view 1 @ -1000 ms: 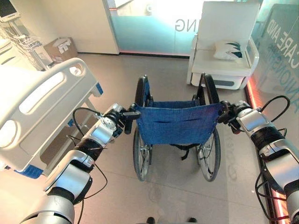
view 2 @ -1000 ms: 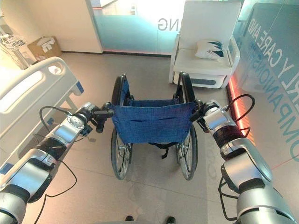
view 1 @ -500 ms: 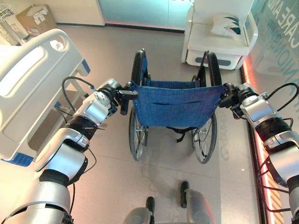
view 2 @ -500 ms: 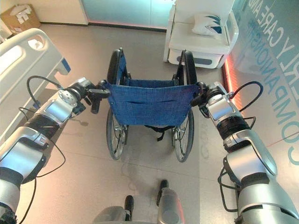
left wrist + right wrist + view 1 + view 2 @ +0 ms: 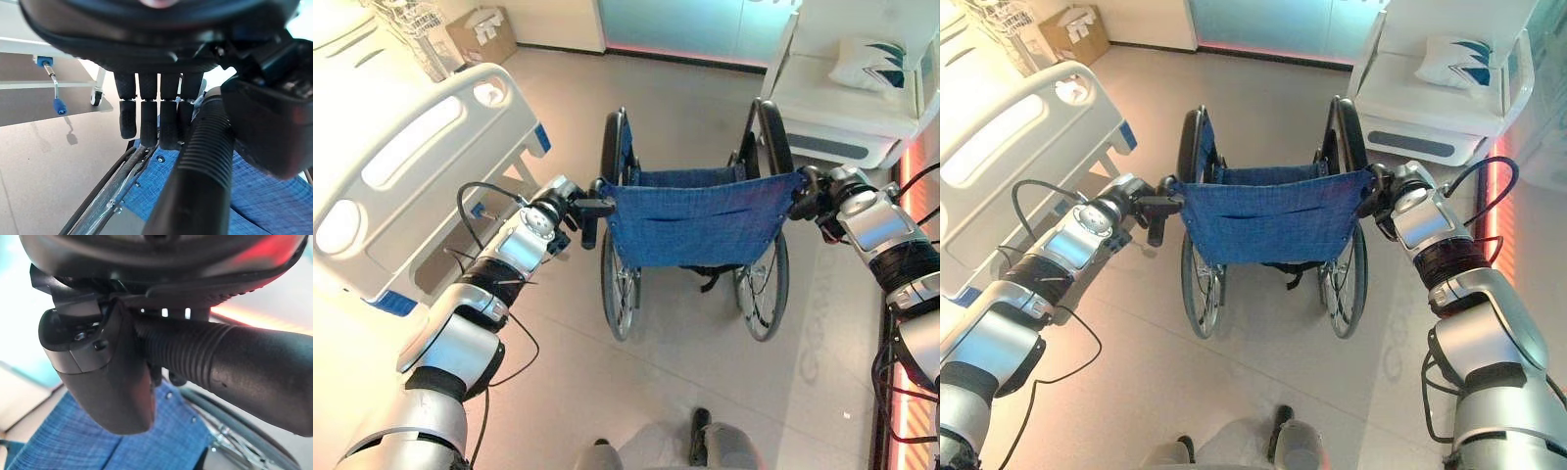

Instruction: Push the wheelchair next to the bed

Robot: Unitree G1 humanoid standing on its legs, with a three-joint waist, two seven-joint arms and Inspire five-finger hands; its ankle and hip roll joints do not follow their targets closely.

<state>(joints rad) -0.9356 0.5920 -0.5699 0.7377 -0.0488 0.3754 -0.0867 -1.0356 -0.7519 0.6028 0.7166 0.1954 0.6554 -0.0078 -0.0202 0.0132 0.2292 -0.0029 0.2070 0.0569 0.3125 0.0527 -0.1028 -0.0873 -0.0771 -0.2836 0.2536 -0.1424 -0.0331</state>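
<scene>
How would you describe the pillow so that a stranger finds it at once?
Start at the white armchair beyond the wheelchair, on the robot's right. The pillow lies on its seat; it is white with dark teal leaf shapes, the one patterned thing there.

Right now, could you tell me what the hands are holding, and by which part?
The wheelchair, by its two push handles: the left hand is curled round the left grip, the right hand round the right grip.

wheelchair [image 5: 705,230]: rolled forward | bed [image 5: 401,186]: now nearer on its left
</scene>
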